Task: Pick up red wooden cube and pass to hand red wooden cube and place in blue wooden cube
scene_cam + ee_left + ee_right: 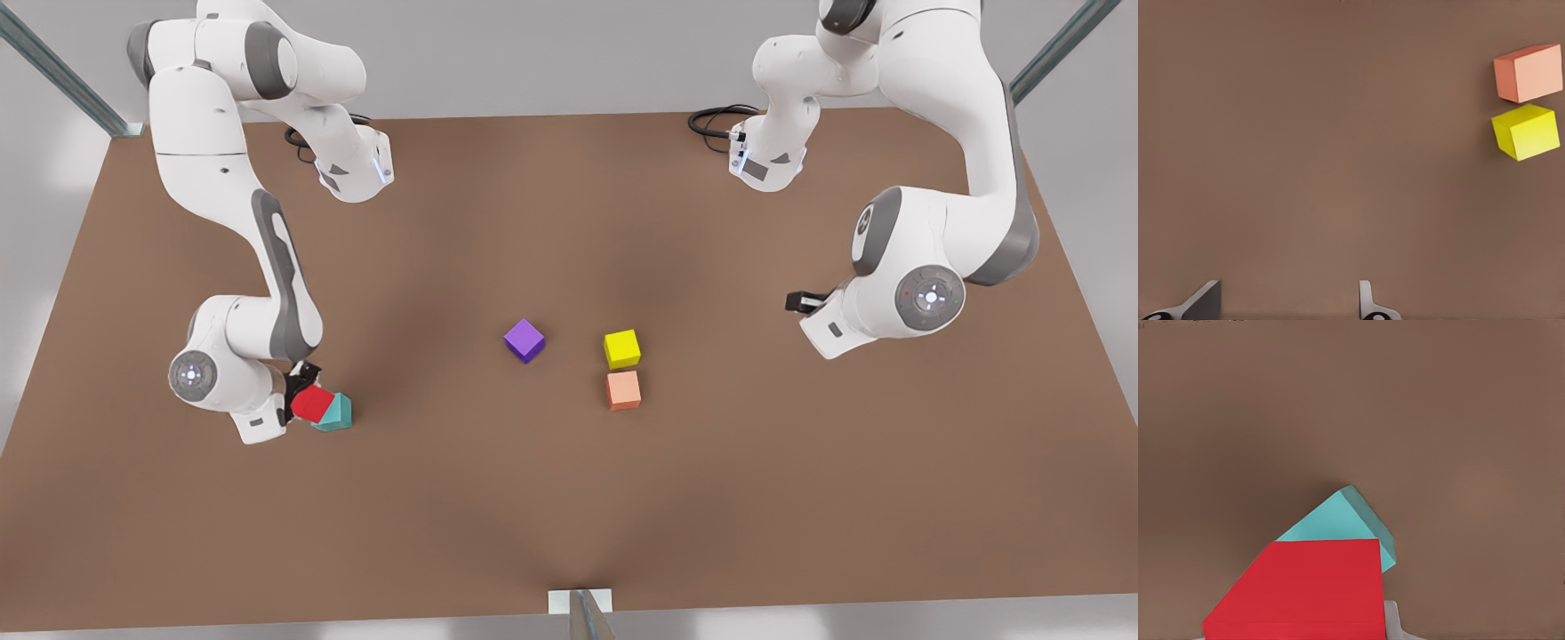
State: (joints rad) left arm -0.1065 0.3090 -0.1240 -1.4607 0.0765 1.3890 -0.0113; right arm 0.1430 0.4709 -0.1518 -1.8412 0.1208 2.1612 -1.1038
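At the front view's left, the right gripper point(300, 396) is closed around the red wooden cube point(312, 404), holding it just over the blue wooden cube point(336, 414), which sits on the brown table point(569, 498); whether the two cubes touch cannot be told. The left gripper point(800, 302) waits at the front view's right, its fingers point(1368, 303) spread apart and holding nothing. Between the arms lie a purple cube point(524, 340), a yellow cube point(622, 348) and, just beside it on the near side, an orange-salmon cube point(624, 389).

Landmark: purple cube point(524, 340), mid-worktop point(569, 498). Yellow cube point(622, 348) on its front-view right, salmon cube point(624, 390) just below that. Red wooden cube point(312, 404) overlaps blue wooden cube point(336, 413), far front-view left.
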